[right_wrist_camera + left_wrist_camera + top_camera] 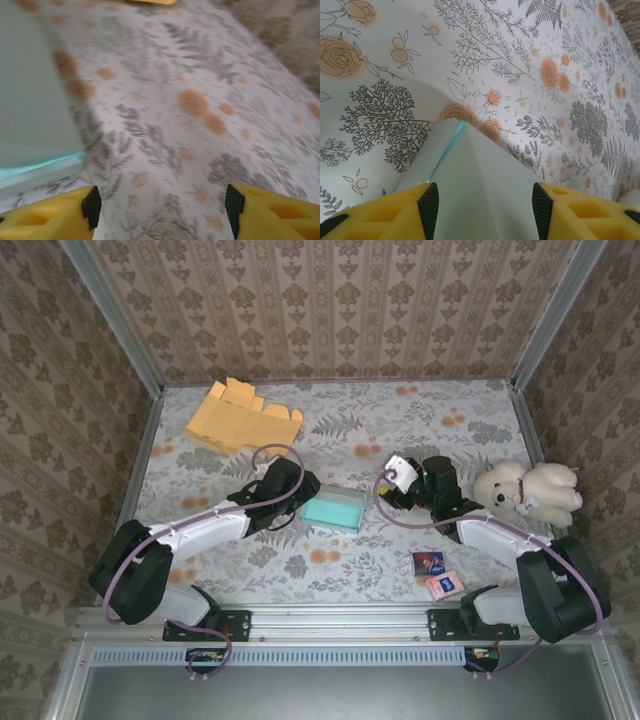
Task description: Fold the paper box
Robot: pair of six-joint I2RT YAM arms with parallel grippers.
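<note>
The paper box is pale teal and lies folded flat-sided in the middle of the table. My left gripper is at its left end. In the left wrist view the box spans the whole gap between the two black pads, but the left gripper is partly open above it. My right gripper stands a little to the right of the box, apart from it. In the right wrist view that gripper is open over bare tablecloth, with the box off to its left.
A flat, unfolded yellow carton lies at the back left. A white teddy bear sits at the right edge. Two small cards lie near the right arm's base. Patterned walls close in three sides.
</note>
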